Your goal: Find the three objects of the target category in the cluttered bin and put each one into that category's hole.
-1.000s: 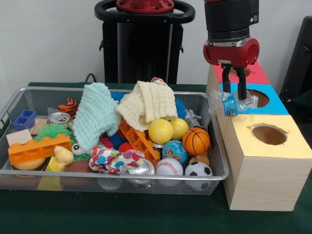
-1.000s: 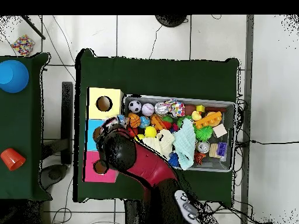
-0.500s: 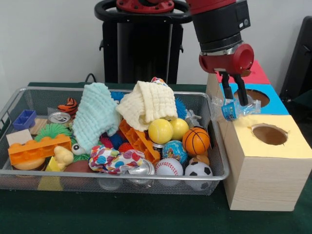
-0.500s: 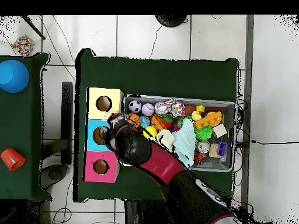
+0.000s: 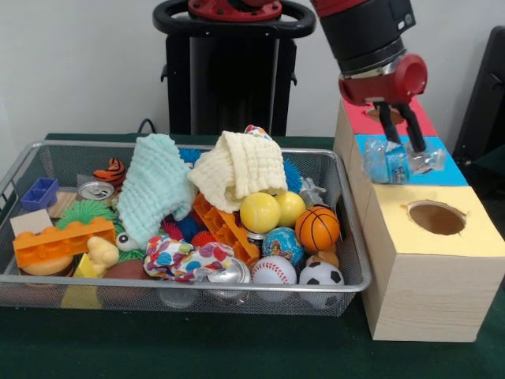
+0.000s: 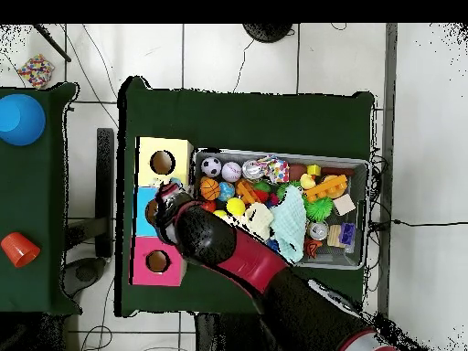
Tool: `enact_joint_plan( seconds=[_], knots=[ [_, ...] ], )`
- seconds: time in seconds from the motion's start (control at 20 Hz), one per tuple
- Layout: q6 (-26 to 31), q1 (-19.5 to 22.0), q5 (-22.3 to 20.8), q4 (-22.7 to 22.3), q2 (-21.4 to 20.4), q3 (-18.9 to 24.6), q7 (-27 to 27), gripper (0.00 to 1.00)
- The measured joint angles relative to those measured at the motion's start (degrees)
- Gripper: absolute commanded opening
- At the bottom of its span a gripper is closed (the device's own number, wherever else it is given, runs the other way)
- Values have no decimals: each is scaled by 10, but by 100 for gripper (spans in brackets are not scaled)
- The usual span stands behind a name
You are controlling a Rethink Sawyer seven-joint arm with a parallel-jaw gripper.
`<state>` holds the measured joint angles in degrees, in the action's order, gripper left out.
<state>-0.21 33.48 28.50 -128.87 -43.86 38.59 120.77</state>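
Note:
My gripper [image 5: 402, 148] is shut on a crumpled clear plastic bottle [image 5: 392, 164] with a blue label. It holds the bottle just above the blue box [image 5: 451, 169], and the bottle covers most of that box's hole. From overhead, the arm hides the blue box's hole and the gripper [image 6: 168, 196] sits over the blue box [image 6: 143, 208]. The yellow box's hole [image 5: 435, 217] lies nearer the camera, and the red box [image 5: 418, 120] is behind. The wire bin [image 5: 181, 287] holds a silver can [image 5: 96, 189] at the left and a crushed can [image 5: 227, 273] at the front.
The bin is crowded with balls [image 5: 317, 227], two folded cloths [image 5: 239, 164], orange bricks [image 5: 61, 239] and spiky toys. Overhead, a blue cup [image 6: 20, 119] and a red cup [image 6: 18, 248] stand on a side table. The three boxes line up along the bin's [image 6: 274, 156] side.
The gripper has carried the bottle away from the bin's edge and further over the blue box, rising slightly. The arm has swung round in the overhead view.

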Motion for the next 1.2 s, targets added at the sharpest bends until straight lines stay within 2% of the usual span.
enact_joint_plan(
  seconds=[0.3, 0.55, 0.9, 1.2],
  knots=[
    [0, 20, 0, -35, -15, 68, 30, 0],
    [0, 40, 0, -63, -28, 133, 75, 0],
    [0, 62, -7, -77, -23, 175, 94, 0],
    [0, 86, -26, -82, 7, 197, 94, 0]
  ],
)
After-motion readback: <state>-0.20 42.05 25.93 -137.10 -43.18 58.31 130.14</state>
